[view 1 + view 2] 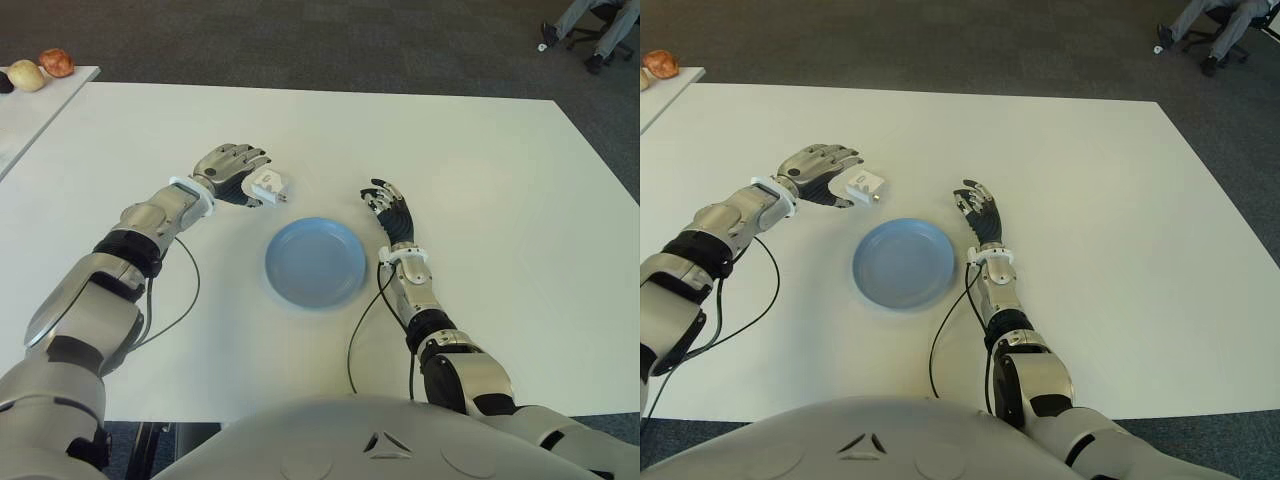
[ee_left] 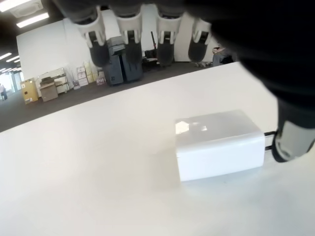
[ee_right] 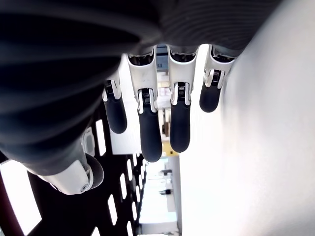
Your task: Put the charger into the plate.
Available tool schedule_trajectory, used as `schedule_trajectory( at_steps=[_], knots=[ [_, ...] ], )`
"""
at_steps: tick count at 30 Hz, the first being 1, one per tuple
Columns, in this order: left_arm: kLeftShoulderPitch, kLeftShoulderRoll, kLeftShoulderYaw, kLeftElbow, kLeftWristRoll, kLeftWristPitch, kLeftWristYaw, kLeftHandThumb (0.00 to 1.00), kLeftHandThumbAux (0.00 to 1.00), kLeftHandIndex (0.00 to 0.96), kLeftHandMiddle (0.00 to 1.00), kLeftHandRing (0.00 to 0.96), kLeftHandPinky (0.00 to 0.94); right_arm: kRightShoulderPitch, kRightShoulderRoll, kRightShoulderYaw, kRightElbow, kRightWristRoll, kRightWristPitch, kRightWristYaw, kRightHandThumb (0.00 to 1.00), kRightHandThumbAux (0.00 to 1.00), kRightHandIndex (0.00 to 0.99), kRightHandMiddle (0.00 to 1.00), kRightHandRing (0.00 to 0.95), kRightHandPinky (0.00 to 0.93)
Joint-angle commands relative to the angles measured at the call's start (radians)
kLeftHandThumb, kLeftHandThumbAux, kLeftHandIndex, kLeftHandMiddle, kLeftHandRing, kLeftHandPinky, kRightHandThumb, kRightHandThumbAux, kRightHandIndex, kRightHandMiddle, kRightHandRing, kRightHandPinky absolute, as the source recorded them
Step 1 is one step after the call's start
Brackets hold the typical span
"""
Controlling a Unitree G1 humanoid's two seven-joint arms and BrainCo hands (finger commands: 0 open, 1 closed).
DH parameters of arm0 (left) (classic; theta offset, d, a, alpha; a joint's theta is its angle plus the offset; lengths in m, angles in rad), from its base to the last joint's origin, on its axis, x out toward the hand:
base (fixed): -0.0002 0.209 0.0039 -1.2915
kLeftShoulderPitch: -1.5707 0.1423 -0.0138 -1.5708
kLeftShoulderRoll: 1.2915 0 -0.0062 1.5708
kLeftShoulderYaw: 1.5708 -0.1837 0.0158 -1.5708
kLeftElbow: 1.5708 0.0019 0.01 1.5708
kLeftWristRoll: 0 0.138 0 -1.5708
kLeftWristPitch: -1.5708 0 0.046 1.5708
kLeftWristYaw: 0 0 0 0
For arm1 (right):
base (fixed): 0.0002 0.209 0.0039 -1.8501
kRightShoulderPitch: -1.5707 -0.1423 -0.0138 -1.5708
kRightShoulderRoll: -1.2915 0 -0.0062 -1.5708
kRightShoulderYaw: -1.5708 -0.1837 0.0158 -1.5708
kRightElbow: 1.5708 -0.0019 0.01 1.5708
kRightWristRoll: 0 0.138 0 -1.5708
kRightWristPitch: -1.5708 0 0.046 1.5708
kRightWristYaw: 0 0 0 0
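The left wrist view shows what the eye views cannot settle: the white charger [image 2: 218, 143] lies flat on the white worktop [image 2: 88, 172], its metal prongs toward the thumb tip beside it, and the four other fingers [image 2: 129, 30] hang above and beyond it with open air between. So the left hand [image 1: 232, 172] is spread wide around the charger (not closed on it); whether the thumb touches the prongs I cannot tell. From the eye views, the charger [image 1: 268, 186] seems almost tucked against the palm, at the far left of the plate [image 1: 315, 262] and near its rim, but outside it.

The plate is round and light blue, it stands on the worktop close to the robot, and nothing is in it.

The right hand [image 1: 390, 211] shows just to the right of the plate, palm facing left, fingers [image 3: 149, 125] partly curled and a little apart, holding nothing; the right wrist view confirms this.

The eye views show the surroundings: a second table [image 1: 30, 110] at the far left with some round fruits [image 1: 42, 69] on it, and at the far right a person's legs [image 1: 588, 22] on the dark floor.
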Motion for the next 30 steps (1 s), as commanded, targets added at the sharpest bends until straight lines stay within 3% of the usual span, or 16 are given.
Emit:
schedule_trajectory(
  at_steps=[1,11,30],
  knots=[
    [-0.001,-0.047,-0.026,0.090,-0.007,0.006,0.013,0.000,0.457,0.000,0.000,0.000,0.000,0.064,0.008,0.002,0.034,0.000,0.057,-0.005,0.000,0.665,0.219,0.390,0.309,0.171],
    [-0.015,-0.109,-0.042,0.198,-0.037,0.001,0.021,0.000,0.463,0.000,0.000,0.000,0.006,0.068,0.013,-0.002,0.026,0.010,0.067,0.004,0.000,0.664,0.205,0.383,0.312,0.191],
    [0.014,-0.165,-0.042,0.231,-0.114,0.009,0.009,0.000,0.482,0.000,0.000,0.000,0.018,0.078,0.016,0.001,0.007,0.008,0.075,0.005,0.000,0.662,0.199,0.380,0.311,0.194]
  ],
)
